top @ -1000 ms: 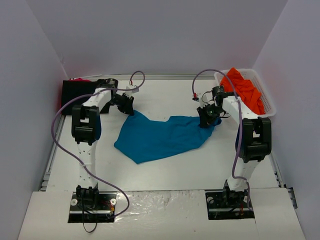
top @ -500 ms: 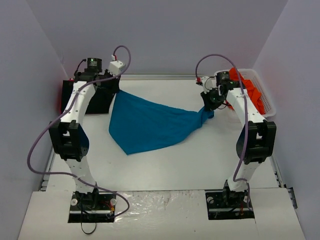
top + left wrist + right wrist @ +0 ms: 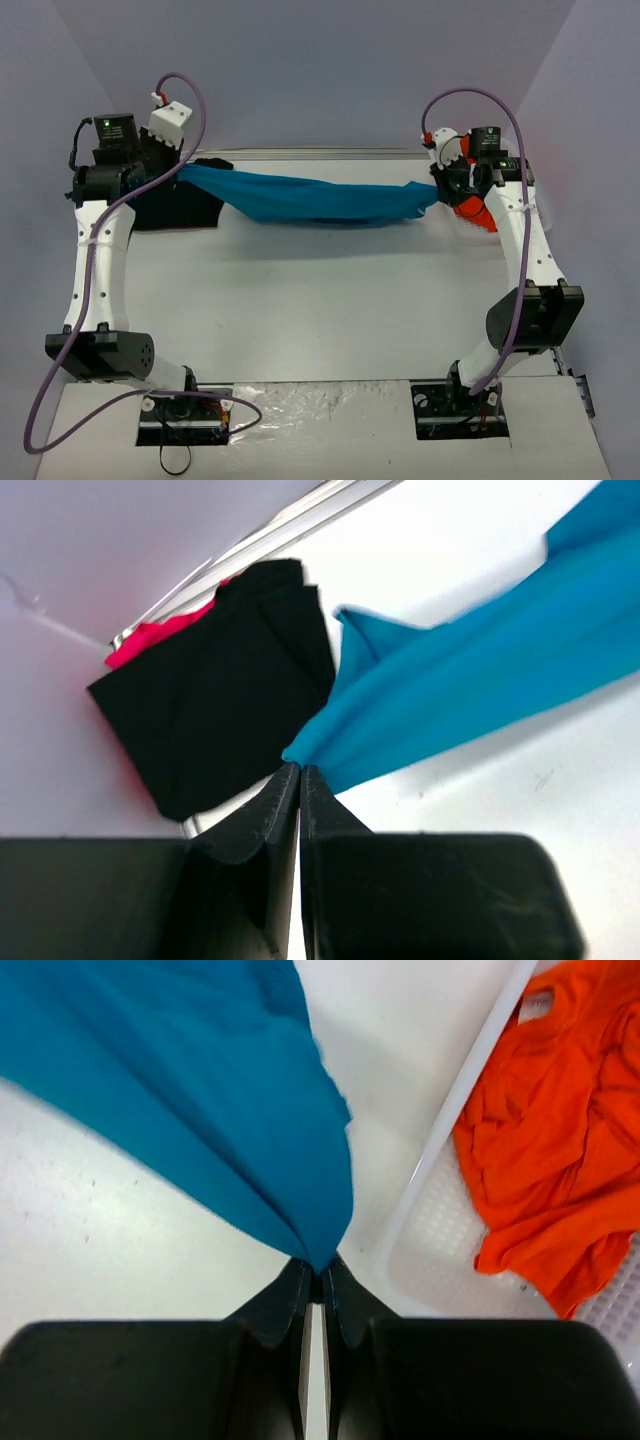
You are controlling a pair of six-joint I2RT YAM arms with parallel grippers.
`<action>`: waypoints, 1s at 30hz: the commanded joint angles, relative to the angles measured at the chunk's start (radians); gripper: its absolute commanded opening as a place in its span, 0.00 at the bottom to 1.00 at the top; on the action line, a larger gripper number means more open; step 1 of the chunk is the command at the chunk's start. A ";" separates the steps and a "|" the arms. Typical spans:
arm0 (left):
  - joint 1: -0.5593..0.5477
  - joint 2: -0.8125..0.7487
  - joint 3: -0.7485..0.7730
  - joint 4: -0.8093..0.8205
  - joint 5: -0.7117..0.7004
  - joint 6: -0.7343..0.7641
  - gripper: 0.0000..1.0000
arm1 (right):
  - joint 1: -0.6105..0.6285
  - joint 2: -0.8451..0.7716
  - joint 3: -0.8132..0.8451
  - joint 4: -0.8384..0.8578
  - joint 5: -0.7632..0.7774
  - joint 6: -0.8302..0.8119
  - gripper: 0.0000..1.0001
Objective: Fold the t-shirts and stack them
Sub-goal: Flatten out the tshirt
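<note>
both arms hold teal t-shirt aloft

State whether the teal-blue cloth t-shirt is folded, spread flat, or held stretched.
Held stretched: the teal-blue cloth t-shirt hangs as a band between the left gripper and right gripper, each shut on one end.

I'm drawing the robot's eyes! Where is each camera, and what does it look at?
Top external: high behind the arm bases, looking down; both arms stretch the teal-blue cloth t-shirt between them.
Left wrist: rides the left arm, faces past the left gripper to a black cloth t-shirt.
Right wrist: rides the right arm, faces past the right gripper to an orange cloth t-shirt in a white plastic basket.
All show the teal shirt.
</note>
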 commanded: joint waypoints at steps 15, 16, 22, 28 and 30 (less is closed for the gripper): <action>0.021 -0.292 -0.432 -0.168 0.166 0.098 0.02 | -0.055 -0.171 -0.351 -0.251 -0.080 -0.221 0.54; 0.021 -0.292 -0.440 -0.168 0.169 0.098 0.02 | -0.055 -0.159 -0.345 -0.249 -0.095 -0.220 0.54; 0.020 -0.288 -0.501 -0.144 0.182 0.090 0.02 | -0.052 0.007 -0.264 -0.243 -0.250 -0.222 0.50; 0.020 -0.286 -0.562 -0.089 0.186 0.056 0.02 | 0.037 0.191 -0.140 -0.300 -0.385 -0.246 0.49; 0.018 -0.281 -0.570 -0.083 0.186 0.053 0.02 | 0.066 0.249 -0.103 -0.321 -0.411 -0.257 0.49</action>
